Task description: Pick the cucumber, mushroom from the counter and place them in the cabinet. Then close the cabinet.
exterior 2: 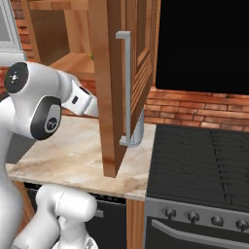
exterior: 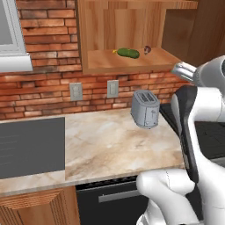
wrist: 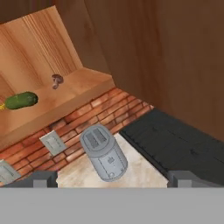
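The dark green cucumber (exterior: 128, 53) (wrist: 20, 100) lies on the lower shelf of the open wooden cabinet (exterior: 132, 63). The small brown mushroom (exterior: 146, 49) (wrist: 57, 80) stands on the same shelf, a little to the cucumber's right. The cabinet door (exterior 2: 109, 97), with its silver bar handle (exterior 2: 126, 87), is swung wide open towards me. My gripper (wrist: 113, 179) is open and empty, its dark fingertips (wrist: 43, 178) far apart. It hovers over the counter (exterior: 114, 140) above the toaster, below and to the right of the shelf, on the inner side of the door.
A grey toaster (exterior: 145, 109) (wrist: 105, 153) stands at the back of the counter against the brick wall. A black stove top (exterior 2: 204, 165) (wrist: 175, 140) adjoins the counter on the right. My white arm reaches behind the open door in the right base view.
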